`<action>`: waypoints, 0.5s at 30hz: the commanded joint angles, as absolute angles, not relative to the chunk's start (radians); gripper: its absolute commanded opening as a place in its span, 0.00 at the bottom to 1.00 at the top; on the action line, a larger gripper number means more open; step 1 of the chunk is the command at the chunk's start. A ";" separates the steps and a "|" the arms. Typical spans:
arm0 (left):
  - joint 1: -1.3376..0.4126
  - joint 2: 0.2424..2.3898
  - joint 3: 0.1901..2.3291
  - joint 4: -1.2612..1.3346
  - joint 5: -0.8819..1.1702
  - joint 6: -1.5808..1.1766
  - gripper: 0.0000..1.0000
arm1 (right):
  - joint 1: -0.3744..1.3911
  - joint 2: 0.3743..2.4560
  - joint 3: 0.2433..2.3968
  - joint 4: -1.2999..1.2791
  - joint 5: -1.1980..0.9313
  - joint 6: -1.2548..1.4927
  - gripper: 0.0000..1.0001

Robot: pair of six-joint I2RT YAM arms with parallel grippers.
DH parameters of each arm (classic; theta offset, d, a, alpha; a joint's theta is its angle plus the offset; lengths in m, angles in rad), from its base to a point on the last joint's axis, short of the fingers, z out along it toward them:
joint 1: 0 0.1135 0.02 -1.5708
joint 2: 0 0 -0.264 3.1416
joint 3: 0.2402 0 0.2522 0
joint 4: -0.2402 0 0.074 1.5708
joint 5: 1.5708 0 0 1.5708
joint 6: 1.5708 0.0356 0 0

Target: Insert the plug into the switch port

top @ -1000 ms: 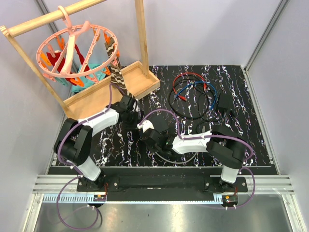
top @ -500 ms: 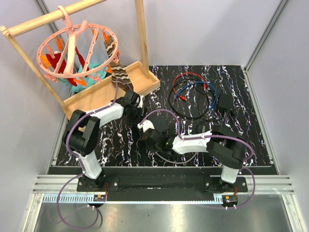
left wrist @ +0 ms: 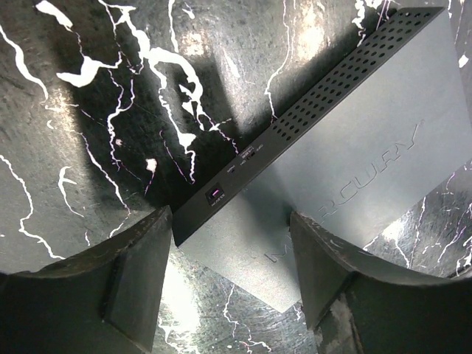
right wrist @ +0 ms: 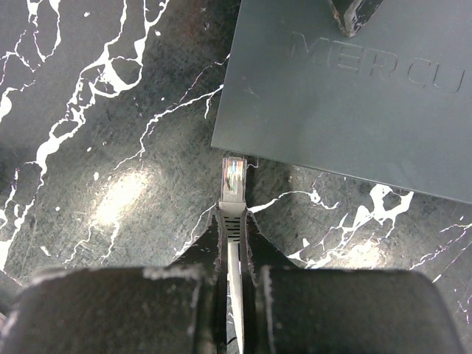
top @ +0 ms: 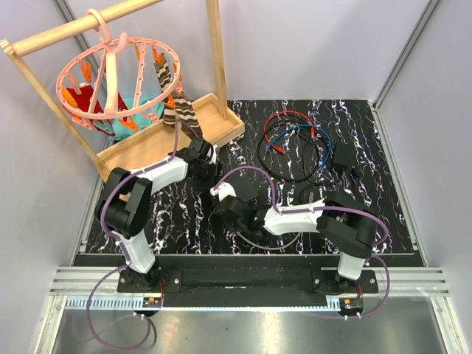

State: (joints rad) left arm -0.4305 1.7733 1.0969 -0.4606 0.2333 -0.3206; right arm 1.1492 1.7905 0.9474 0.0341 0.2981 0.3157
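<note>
While the switch (left wrist: 354, 147) is lying flat on the black marbled table (left wrist: 88, 110), the left gripper (left wrist: 230, 243) is straddling one corner with its fingers spread wide; I cannot tell if they are touching it. The right gripper (right wrist: 234, 232) is pinching the plug (right wrist: 234, 177) by its boot. The clear tip is pointing at the switch's edge, just beside a corner. A small socket (left wrist: 214, 195) is showing on the vented long side.

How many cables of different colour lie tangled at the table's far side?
3: a red cable farthest, a blue cable in the middle, a black cable nearest. Overlaps may hide more.
</note>
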 commanded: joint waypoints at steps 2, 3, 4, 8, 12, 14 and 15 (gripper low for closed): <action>-0.437 1.789 1.066 -0.482 0.195 -0.339 0.65 | 1.152 1.746 0.954 0.087 0.321 0.328 0.00; -0.437 1.789 1.068 -0.485 0.192 -0.339 0.65 | 1.152 1.746 0.953 0.087 0.325 0.328 0.00; -0.437 1.787 1.068 -0.485 0.192 -0.339 0.65 | 1.154 1.747 0.954 0.089 0.325 0.330 0.00; -0.436 1.787 1.069 -0.486 0.192 -0.339 0.65 | 1.152 1.753 0.957 0.089 0.327 0.333 0.00; -0.437 1.786 1.069 -0.486 0.192 -0.339 0.65 | 1.152 1.753 0.960 0.087 0.336 0.336 0.00; -0.437 1.787 1.069 -0.488 0.195 -0.342 0.65 | 1.154 1.752 0.960 0.089 0.342 0.337 0.00; -0.437 1.787 1.069 -0.488 0.195 -0.342 0.65 | 1.152 1.753 0.962 0.087 0.347 0.337 0.00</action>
